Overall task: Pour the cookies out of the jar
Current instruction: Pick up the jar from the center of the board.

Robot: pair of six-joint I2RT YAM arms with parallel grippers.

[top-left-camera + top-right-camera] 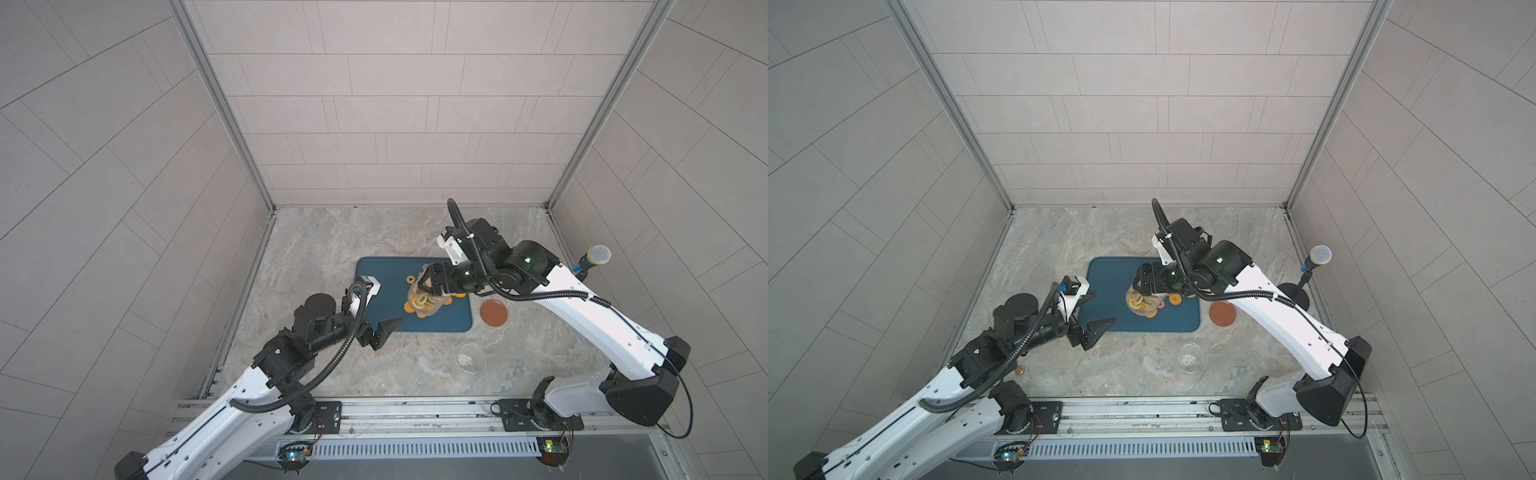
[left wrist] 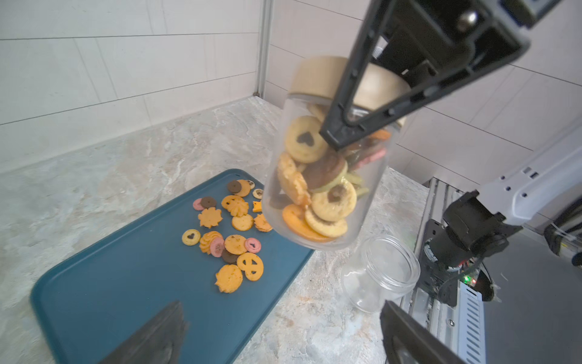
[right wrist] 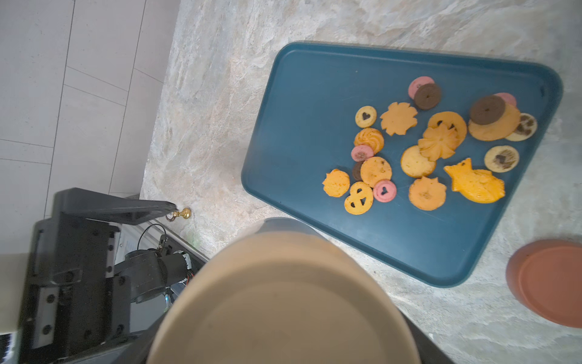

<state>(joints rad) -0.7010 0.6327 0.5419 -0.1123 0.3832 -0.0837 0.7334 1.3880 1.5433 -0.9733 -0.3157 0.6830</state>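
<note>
Clamping my right claw (image 2: 349,132) on the jar (image 2: 327,220) near its lid (image 2: 315,75), I see cookies (image 2: 315,189) packed just beneath; left claw (image 1: 384,305) hangs released.

readable text: none | labels, brands, numbers: none legible | signs: heart marks on some cookies (image 3: 365,116)

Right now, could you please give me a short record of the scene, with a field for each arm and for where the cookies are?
right gripper: shut on the jar, held tilted over the tray
jar: tan cap on its upper end, cookies inside
left gripper: open, holding nothing, low by the tray
tray: blue, loose cookies spread on it
empty jar: upright on the table, off the tray
brown lid: flat on the table beside the tray
</note>
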